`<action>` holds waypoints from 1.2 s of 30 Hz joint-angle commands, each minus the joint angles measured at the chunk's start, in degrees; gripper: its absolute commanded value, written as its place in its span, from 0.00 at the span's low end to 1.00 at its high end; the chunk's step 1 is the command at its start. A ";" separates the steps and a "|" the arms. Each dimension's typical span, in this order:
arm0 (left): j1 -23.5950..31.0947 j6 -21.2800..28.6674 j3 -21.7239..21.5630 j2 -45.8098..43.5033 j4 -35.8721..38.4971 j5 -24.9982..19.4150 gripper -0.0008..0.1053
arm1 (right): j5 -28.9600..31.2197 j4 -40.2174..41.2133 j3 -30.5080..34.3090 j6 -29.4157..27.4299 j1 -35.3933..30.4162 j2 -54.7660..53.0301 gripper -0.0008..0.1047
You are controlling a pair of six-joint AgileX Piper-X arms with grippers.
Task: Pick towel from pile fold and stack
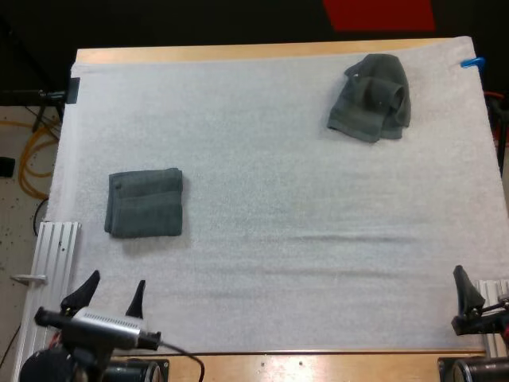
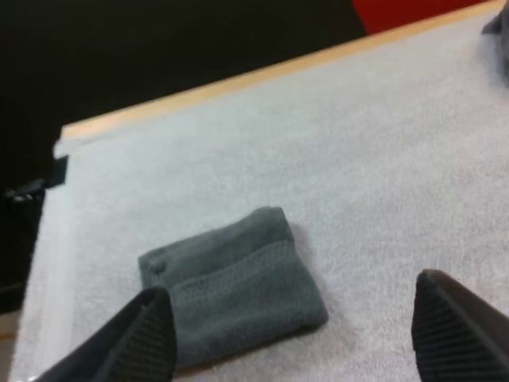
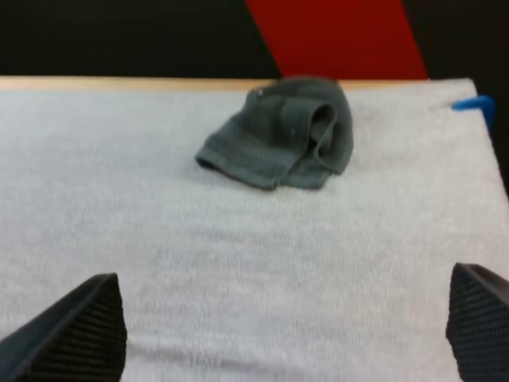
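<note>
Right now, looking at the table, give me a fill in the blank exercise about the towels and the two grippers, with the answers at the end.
The white mat holds ____ towels.
The towel in front of the left gripper is ____, not crumpled.
The crumpled towel lies near the mat's far ____ corner.
The left gripper and the right gripper are both ____, not shut.
Missing words: two; folded; right; open.
</note>
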 commanded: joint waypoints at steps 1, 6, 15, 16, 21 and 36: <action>0.10 -0.51 1.57 -7.99 -1.57 0.34 0.58 | -0.44 -0.41 0.70 -0.74 -0.15 -2.19 0.76; 0.10 -0.51 6.33 -7.90 -1.88 0.34 0.58 | -0.44 1.51 2.71 -0.62 -0.15 -2.16 0.76; 0.10 -0.51 7.14 -7.78 -3.56 0.34 0.58 | -0.44 2.43 3.19 -0.62 -0.15 -2.14 0.76; 0.10 -0.51 7.14 -7.78 -3.56 0.34 0.58 | -0.44 2.43 3.19 -0.62 -0.15 -2.14 0.76; 0.10 -0.51 7.14 -7.78 -3.56 0.34 0.58 | -0.44 2.43 3.19 -0.62 -0.15 -2.14 0.76; 0.10 -0.51 7.14 -7.78 -3.56 0.34 0.58 | -0.44 2.43 3.19 -0.62 -0.15 -2.14 0.76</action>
